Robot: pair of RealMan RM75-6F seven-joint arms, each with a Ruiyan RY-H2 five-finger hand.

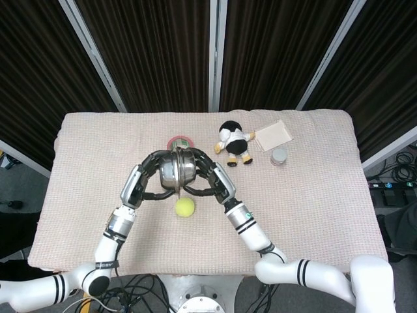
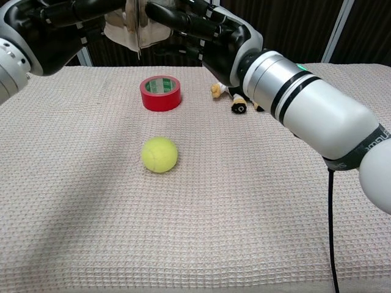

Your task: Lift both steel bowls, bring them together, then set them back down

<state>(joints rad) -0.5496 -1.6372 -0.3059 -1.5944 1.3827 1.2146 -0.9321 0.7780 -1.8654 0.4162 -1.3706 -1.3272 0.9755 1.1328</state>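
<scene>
two steel bowls (image 1: 178, 169) rim to rim, one tennis ball (image 1: 185, 207)

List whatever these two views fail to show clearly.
- Red tape roll: in the head view, mostly hidden behind the raised steel bowls.
- Bowls' inner faces: rims are pressed together, so hidden in the head view; cut off by the top edge in the chest view.
- Plush toy: in the chest view, largely covered by the right hand.
- Small grey container: too small to identify.

1. Bright, even overhead light; the table cloth (image 1: 313, 195) reads clearly in both views.
2. Soft shadows fall under the tennis ball (image 2: 159, 154).
3. Dark curtains (image 1: 156, 52) swallow detail.
4. Focus sharp throughout.
</scene>
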